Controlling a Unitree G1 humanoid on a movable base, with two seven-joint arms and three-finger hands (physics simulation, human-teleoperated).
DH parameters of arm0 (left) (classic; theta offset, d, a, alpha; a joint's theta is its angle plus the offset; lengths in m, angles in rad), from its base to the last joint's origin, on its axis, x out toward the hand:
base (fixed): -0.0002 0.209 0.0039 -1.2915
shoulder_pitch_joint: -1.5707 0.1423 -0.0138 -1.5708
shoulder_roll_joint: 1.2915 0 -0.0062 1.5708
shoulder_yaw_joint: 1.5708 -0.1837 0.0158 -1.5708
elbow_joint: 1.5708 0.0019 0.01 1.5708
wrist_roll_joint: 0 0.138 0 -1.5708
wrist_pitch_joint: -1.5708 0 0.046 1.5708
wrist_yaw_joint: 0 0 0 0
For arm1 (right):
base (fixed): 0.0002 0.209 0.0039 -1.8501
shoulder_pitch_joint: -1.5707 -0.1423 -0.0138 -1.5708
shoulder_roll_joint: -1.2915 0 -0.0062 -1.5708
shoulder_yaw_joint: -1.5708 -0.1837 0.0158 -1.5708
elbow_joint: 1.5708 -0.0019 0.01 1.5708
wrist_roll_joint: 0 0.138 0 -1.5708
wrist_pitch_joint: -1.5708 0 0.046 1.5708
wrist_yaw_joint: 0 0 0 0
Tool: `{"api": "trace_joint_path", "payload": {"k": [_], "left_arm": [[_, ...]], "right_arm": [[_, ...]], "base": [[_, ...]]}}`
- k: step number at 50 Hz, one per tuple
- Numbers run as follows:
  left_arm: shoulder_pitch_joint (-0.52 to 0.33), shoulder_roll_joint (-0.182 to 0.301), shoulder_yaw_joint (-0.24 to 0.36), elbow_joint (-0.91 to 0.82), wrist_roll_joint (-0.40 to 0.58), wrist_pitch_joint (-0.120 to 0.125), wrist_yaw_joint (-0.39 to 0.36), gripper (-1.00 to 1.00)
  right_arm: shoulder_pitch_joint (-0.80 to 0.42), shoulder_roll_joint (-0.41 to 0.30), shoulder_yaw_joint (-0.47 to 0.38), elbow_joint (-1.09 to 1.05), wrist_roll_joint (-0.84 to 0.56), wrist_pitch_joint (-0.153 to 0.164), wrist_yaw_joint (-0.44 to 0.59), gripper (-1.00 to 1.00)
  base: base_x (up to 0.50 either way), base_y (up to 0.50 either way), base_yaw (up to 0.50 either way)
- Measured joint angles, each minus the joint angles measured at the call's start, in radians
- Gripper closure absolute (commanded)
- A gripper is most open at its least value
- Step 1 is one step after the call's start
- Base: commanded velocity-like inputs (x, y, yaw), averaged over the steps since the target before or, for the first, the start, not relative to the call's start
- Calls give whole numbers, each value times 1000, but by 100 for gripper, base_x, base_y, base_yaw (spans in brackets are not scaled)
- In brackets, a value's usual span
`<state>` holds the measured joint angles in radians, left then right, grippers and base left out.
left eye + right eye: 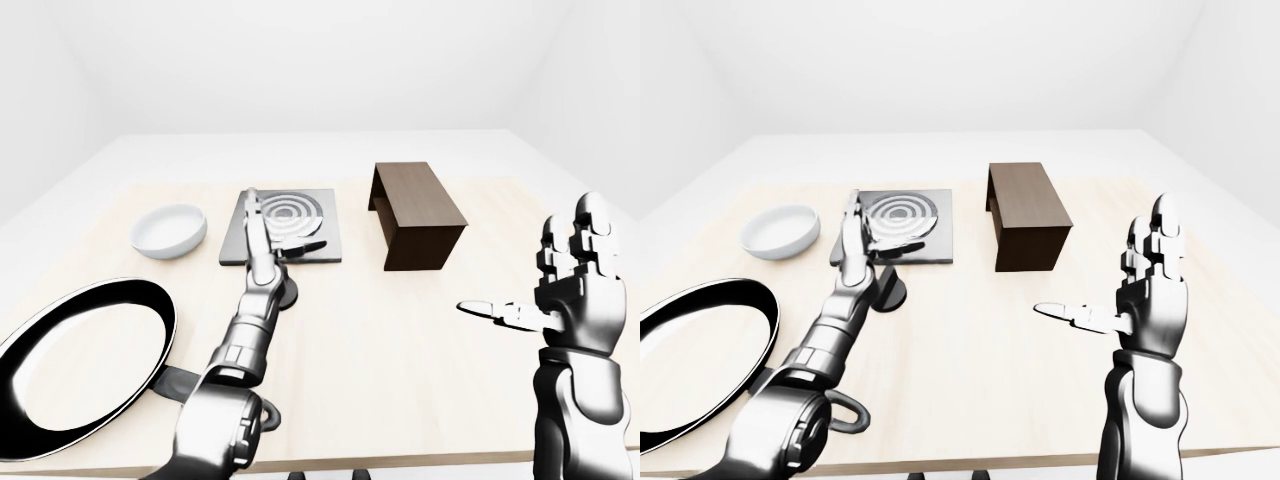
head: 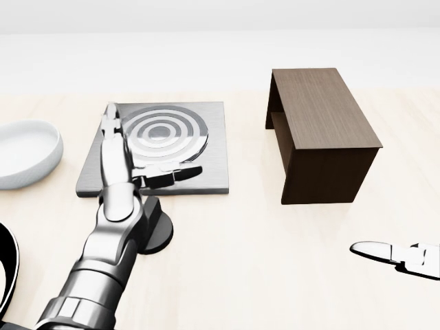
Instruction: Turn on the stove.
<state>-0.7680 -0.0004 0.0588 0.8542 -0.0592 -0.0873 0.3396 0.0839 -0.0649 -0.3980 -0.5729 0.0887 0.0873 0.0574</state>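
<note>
In the head view my left hand [image 2: 124, 161] lies spread over the left part of the stove [image 2: 206, 148], a flat grey metal square with ringed burner, near the far edge of the pale wooden bench [image 2: 275, 275]. My fingers [image 2: 110, 127] are extended and hold nothing; whether they touch the plate I cannot tell. The white bowl [image 2: 24, 151], cut off at the left edge, looks empty. The dark wooden box [image 2: 323, 130] stands right of the stove.

In the left-eye view the glossy black pan [image 1: 85, 345] sits empty at the bench's near left corner.

In the right-eye view my right hand [image 1: 1145, 290] is raised, unclenched, thumb pointing left, grasping nothing.
</note>
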Motion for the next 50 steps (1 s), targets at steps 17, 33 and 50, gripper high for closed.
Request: {"api": "trace_joint_path", "payload": {"k": [17, 33, 50], "left_arm": [[227, 28, -4, -791, -18, 175, 11, -100], [317, 44, 9, -1054, -37, 175, -10, -100], [407, 15, -24, -924, -9, 148, -81, -100]], "right_arm": [[2, 2, 9, 7, -6, 0, -1, -100], [2, 3, 13, 12, -9, 0, -1, -100], [2, 4, 24, 18, -15, 0, -1, -100]], "base": [[0, 0, 0], [0, 0, 0], [0, 0, 0]]}}
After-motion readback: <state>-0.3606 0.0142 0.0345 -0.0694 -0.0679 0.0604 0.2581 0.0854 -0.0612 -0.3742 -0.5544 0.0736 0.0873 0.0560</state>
